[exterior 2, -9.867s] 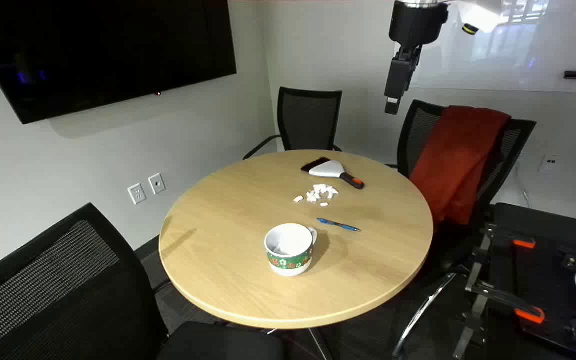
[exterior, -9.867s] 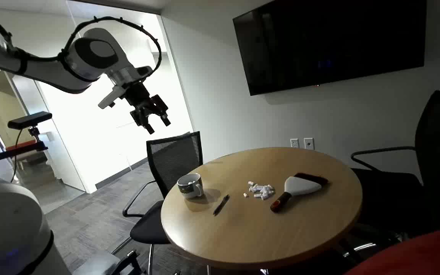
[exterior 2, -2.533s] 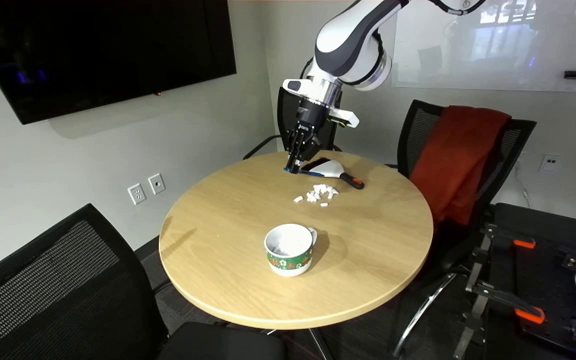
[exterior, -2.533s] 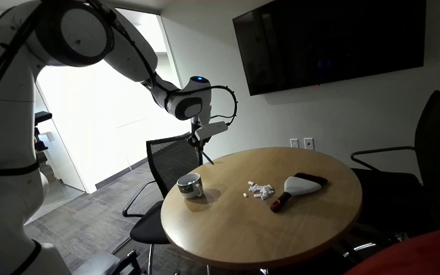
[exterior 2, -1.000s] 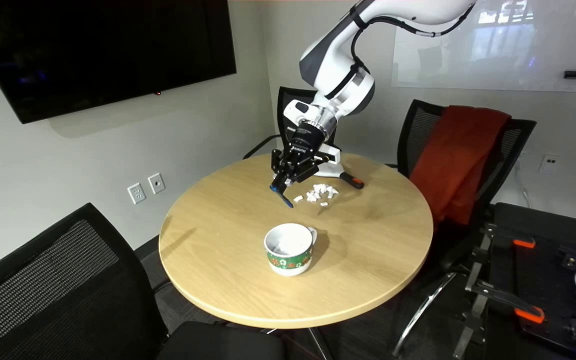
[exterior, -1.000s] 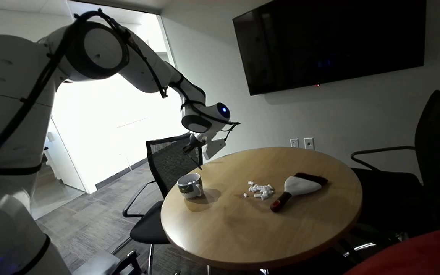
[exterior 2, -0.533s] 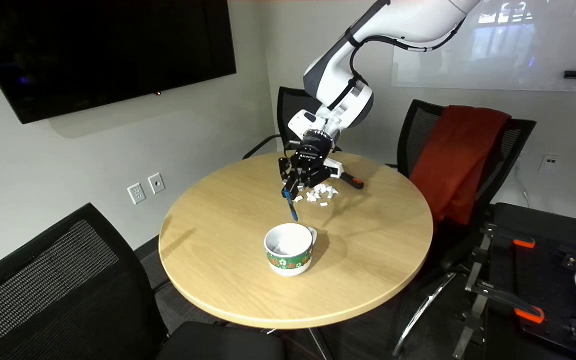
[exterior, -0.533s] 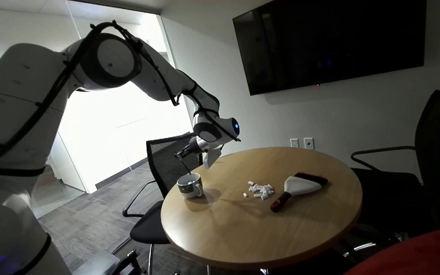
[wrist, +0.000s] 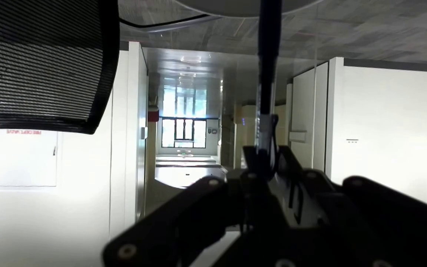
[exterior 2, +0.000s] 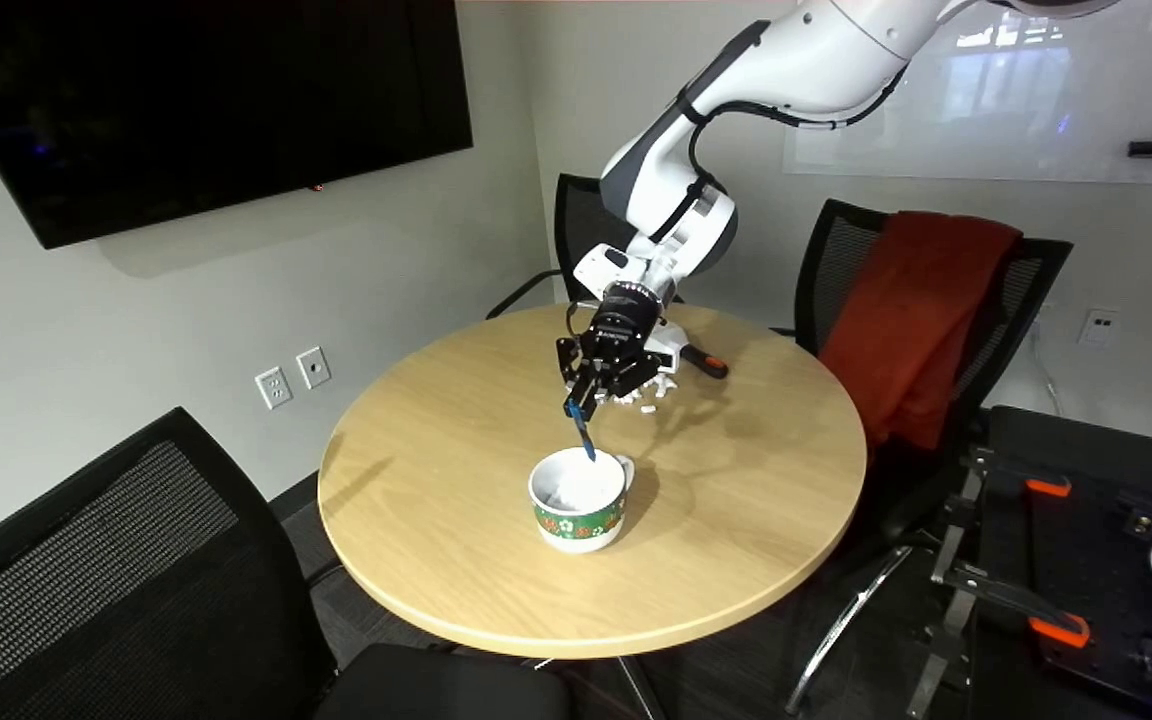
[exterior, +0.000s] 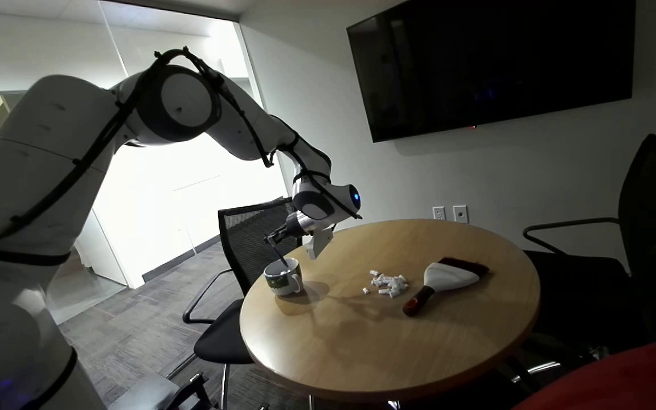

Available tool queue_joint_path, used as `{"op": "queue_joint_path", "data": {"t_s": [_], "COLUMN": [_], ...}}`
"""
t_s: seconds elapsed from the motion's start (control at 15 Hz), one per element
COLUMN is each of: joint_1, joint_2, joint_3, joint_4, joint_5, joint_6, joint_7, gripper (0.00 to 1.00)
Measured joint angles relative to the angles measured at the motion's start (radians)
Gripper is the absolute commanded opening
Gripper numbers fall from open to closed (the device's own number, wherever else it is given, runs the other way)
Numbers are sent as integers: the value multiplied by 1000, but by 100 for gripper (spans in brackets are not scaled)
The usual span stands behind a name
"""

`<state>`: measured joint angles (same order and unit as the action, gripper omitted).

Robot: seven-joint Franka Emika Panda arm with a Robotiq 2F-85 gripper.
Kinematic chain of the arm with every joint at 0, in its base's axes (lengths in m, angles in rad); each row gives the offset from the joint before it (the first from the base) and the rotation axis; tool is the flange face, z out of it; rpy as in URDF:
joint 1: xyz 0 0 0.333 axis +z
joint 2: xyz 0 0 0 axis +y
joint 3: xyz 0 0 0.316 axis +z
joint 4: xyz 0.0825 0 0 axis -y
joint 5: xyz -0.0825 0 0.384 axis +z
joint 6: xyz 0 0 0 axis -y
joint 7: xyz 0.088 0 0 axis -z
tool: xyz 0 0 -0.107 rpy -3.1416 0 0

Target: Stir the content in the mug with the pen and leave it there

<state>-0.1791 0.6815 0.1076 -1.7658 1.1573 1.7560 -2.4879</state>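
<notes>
My jaws are clamping the slanted pen (exterior 2: 582, 432), whose tip is sitting just inside the mouth of the mug (exterior 2: 579, 525). The mug is standing upright on the round surface (exterior 2: 436, 480).

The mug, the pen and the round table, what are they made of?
The mug looks like glazed ceramic: white and smooth with a flowery green band, though painted metal is possible. The pen is probably plastic: blue, and shiny, maybe partly clear, in the wrist view. The round table looks like wood or wood-patterned laminate: tan, faintly grained, softly shiny.
</notes>
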Motion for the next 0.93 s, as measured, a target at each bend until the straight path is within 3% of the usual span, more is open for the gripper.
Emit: {"op": "queue_joint_path", "data": {"t_s": [0.93], "joint_1": [32], "joint_2": [83], "joint_3": [-30], "joint_4": [17], "joint_5": [0], "joint_6": [3], "joint_7": [-1], "gripper": [4]}}
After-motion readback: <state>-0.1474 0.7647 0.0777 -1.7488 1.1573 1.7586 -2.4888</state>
